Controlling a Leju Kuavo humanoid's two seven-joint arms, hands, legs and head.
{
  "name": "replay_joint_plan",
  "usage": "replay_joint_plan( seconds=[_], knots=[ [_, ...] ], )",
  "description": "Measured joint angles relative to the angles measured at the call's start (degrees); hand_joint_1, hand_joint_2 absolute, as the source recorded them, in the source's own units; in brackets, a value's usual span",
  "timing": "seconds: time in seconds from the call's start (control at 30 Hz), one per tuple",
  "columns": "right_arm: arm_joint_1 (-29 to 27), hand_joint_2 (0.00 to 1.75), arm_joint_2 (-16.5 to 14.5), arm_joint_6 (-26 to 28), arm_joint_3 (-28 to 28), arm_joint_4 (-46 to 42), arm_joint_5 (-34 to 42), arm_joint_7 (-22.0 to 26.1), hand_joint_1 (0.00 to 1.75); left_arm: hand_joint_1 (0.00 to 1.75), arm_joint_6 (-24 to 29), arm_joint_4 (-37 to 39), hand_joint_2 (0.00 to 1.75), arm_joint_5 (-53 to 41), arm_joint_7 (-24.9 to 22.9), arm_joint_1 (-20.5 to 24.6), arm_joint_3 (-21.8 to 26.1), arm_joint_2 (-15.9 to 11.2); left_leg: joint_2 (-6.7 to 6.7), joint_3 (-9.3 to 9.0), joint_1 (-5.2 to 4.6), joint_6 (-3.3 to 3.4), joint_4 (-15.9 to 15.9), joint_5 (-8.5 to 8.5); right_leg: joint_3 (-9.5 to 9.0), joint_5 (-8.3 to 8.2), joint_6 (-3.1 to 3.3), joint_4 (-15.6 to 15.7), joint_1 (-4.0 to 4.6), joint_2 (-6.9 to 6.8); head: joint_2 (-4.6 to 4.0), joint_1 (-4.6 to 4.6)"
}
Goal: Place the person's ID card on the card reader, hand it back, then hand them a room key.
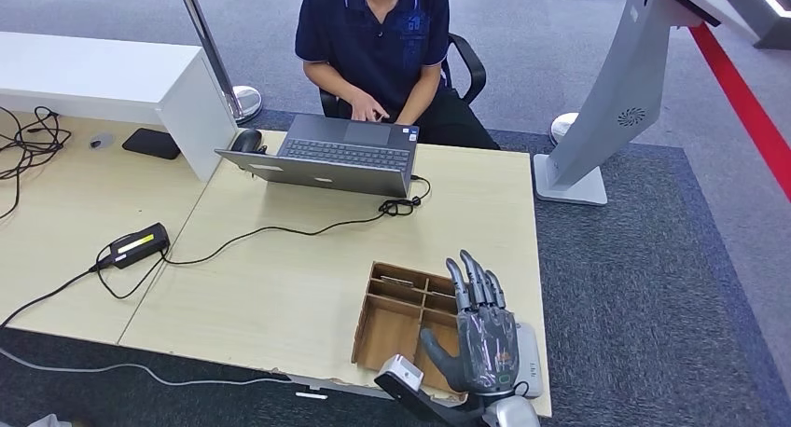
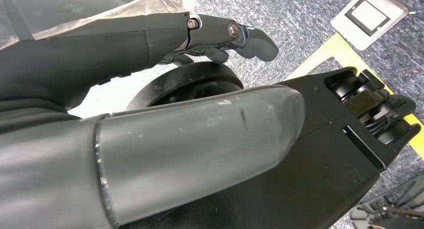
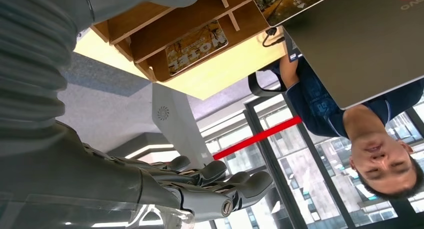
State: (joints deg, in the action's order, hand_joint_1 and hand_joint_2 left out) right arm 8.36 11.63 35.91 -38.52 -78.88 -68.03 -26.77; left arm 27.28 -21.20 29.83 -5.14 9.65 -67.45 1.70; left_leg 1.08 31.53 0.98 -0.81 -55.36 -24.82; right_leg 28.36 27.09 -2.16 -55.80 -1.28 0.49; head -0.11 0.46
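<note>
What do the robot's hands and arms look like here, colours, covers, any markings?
The right hand has dark grey, segmented fingers, a thick grey thumb and a clear plastic film over its back, with a silver arm segment at the wrist. The left hand is matte dark grey, scuffed, with metal screws at its finger hinges.
</note>
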Motion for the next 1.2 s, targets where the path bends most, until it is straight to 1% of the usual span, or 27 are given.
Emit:
replay_joint_plan(
  seconds=[1.2],
  knots=[
    [0.05, 1.75, 0.37, -0.02, -0.1, 0.04, 0.8, -0.02, 0.02, 0.0, 0.02, 0.0, 0.0, 0.0, 0.0, 0.0, 0.0, 0.0, 0.0, 0.0, 0.0, 0.0, 0.0, 0.0, 0.0, 0.0, 0.0, 0.0, 0.0, 0.0, 0.0, -0.01]
  ],
)
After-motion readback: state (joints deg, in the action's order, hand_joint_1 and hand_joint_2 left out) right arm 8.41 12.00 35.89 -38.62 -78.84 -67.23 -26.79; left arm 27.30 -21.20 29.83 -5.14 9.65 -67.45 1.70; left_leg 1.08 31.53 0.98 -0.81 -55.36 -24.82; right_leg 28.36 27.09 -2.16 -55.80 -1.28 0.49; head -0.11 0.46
